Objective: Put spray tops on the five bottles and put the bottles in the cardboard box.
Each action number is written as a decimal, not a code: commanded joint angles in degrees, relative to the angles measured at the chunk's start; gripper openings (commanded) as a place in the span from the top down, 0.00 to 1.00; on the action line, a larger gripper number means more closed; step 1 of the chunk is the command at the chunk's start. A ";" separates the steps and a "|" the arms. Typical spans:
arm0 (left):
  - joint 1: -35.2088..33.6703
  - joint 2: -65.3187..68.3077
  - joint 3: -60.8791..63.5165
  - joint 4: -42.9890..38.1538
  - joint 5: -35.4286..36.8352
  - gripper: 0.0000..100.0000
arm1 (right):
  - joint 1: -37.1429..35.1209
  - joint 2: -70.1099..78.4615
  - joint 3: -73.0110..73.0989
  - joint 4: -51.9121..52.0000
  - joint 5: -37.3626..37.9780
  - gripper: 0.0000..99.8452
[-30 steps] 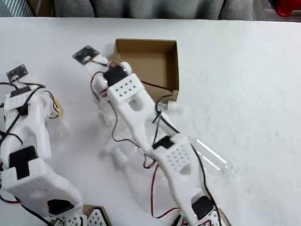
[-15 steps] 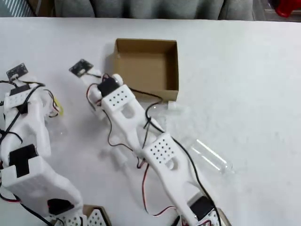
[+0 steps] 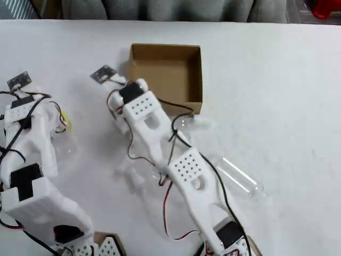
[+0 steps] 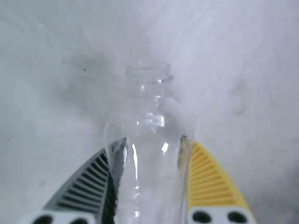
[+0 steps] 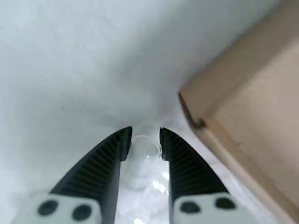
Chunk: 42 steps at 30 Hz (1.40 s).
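Worktop (image 3: 277, 80) and cardboard box (image 3: 166, 77) show from above, the box open-topped toward the far side. The left fingers (image 4: 208, 175), one grey and one yellow, are clamped on the body of a clear bottle (image 4: 148, 102), whose open neck points away from the wrist. The right fingers (image 5: 105, 158), both black, sit close together with a small clear piece (image 5: 142, 151) pinched between their tips. I cannot tell whether it is a spray top or a bottle neck. That piece lies just beside an outer corner of the box. A second bottle (image 3: 238, 178) lies on its side, well apart from the box. A third bottle (image 3: 193, 122) lies just beside the box's near wall.
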<state>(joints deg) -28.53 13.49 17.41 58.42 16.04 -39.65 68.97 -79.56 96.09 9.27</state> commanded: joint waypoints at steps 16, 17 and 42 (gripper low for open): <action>0.48 -0.48 -2.81 0.44 -1.93 0.98 | 17.27 -49.36 41.93 2.77 -0.53 0.99; 0.48 -0.48 -2.81 0.62 -2.99 0.98 | 18.07 -51.12 42.73 2.77 -0.53 0.99; 0.48 -0.40 -2.64 0.79 -4.75 0.98 | 55.78 -63.34 52.04 2.86 29.01 0.99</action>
<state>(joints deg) -28.53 13.49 17.41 58.42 11.91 8.70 8.57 -30.59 97.49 28.00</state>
